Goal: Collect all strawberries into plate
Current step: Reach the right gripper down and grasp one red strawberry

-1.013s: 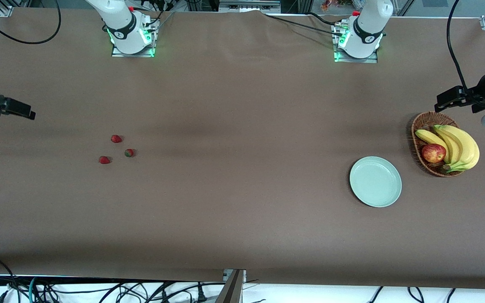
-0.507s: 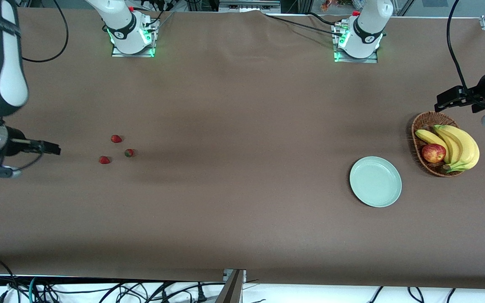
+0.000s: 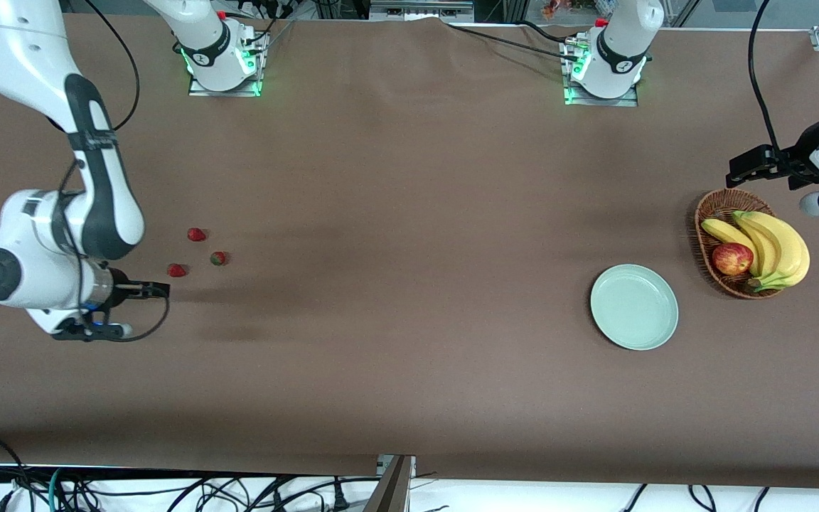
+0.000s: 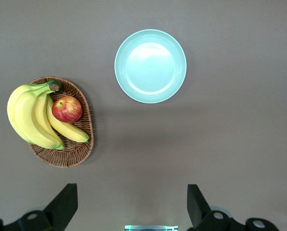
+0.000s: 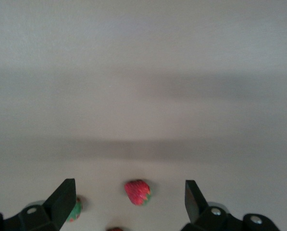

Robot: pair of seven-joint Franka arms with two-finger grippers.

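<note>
Right pincer spread wide, empty, low over table just beside the three strawberries; one berry centred between its fingers. Left pincer wide, waiting high above the table, clear of the bare plate.

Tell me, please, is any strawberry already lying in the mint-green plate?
No, the plate holds nothing, and all three strawberries lie on the table toward the right arm's end.
</note>
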